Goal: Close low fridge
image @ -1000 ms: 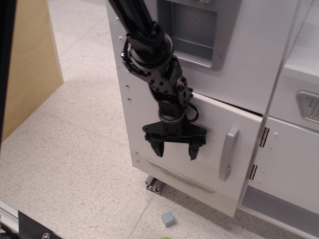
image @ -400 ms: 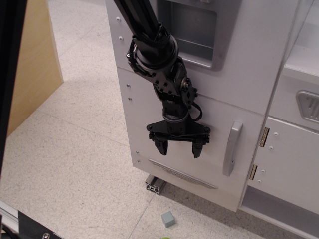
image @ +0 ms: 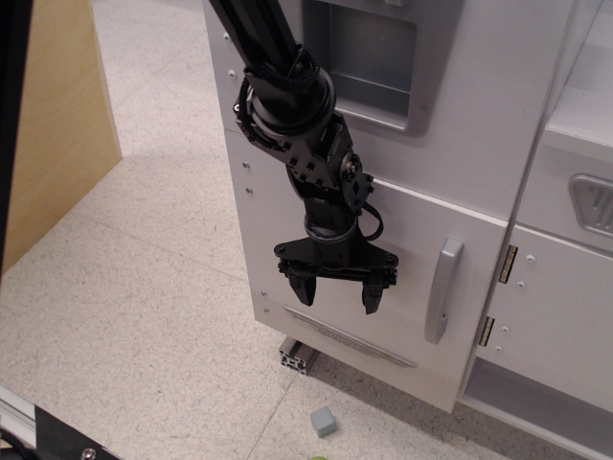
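The low fridge is the white lower compartment of the toy kitchen. Its large flat white door (image: pixel 412 316) has a grey vertical bar handle (image: pixel 439 289) on its right side. The door stands almost shut, with a thin dark gap along its top edge. My black gripper (image: pixel 335 295) points downward in front of the door's left half, left of the handle. Its two fingers (image: pixel 370 297) are spread apart and hold nothing.
Above is a white door with a recessed grey dispenser (image: pixel 369 57). A smaller white cabinet (image: pixel 565 316) stands to the right. A wooden panel (image: pixel 57 125) is at the left. A small grey block (image: pixel 324 421) lies on the speckled floor by a metal foot (image: pixel 295 355).
The door swung from slightly ajar to nearly shut. My gripper pushed in toward it, then drew back a little to the left; it stayed open.
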Controlling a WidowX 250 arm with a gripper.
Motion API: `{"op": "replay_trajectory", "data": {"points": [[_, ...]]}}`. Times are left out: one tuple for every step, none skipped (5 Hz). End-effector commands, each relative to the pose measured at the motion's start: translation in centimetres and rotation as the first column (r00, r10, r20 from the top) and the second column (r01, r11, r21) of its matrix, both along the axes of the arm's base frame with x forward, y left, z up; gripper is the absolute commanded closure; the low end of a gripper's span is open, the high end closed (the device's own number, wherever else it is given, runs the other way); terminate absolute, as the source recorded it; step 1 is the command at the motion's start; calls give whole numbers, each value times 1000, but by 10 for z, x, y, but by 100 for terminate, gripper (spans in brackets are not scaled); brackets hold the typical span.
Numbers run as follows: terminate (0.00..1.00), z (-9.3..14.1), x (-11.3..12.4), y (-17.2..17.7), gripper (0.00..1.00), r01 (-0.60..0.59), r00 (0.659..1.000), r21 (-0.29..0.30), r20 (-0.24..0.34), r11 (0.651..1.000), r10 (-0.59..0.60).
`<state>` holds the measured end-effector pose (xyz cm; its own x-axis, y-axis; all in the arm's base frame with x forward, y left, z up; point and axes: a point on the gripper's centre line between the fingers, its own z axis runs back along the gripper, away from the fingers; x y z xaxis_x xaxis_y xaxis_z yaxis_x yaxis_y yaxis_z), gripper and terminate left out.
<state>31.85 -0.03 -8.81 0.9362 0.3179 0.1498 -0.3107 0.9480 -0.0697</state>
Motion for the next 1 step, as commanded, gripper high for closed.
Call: {"op": "replay_trajectory", "data": {"points": [[100,25,13,6,0,-5,998,2,61,1000,5]]}}
